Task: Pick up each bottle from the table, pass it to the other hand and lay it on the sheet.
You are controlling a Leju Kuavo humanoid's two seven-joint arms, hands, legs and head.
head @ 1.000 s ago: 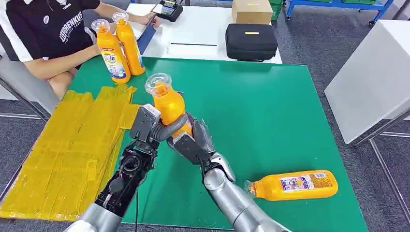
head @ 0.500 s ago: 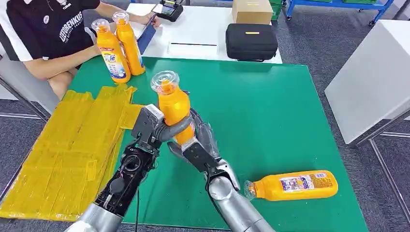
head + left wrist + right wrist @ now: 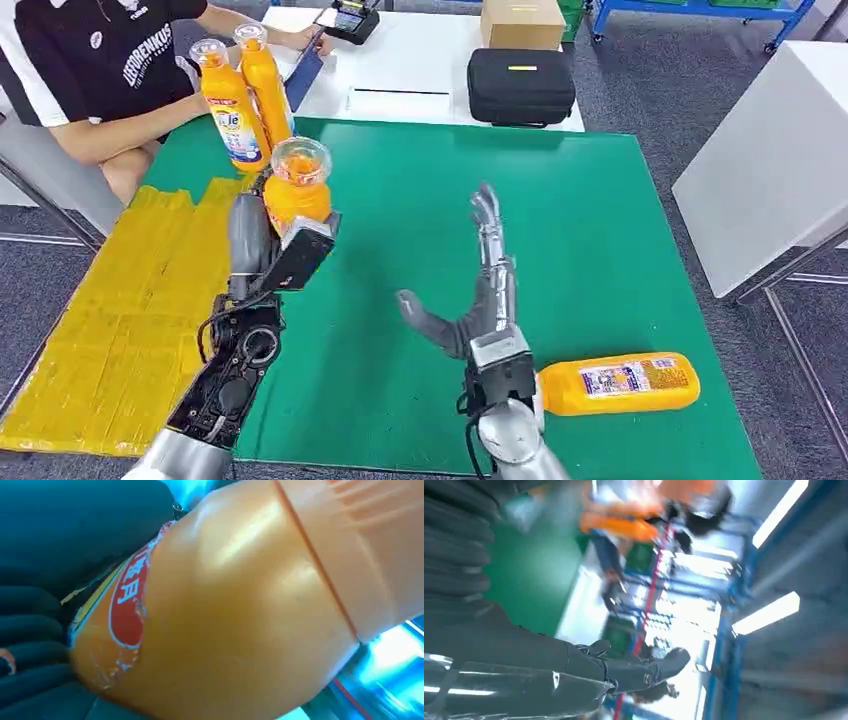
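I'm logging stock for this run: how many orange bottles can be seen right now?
4. One is held by the left robot hand: bottle. One lies on the green table near the right arm. Two stand at the table's far left corner.

Four orange bottles: one in the left hand (image 3: 268, 240), its bottle (image 3: 296, 185); two standing bottles (image 3: 248, 95) beyond it; one lying bottle (image 3: 615, 383) beside the right hand (image 3: 485, 300). One yellow sheet (image 3: 110, 330), one black case (image 3: 520, 86), one cardboard box (image 3: 521, 22).

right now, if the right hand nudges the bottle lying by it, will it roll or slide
Probably roll: the lying bottle rests on its rounded side on the flat green mat. Its narrower neck might curve the path. It looks full, so likely weighty, and the glossy plastic could slip under the right hand.
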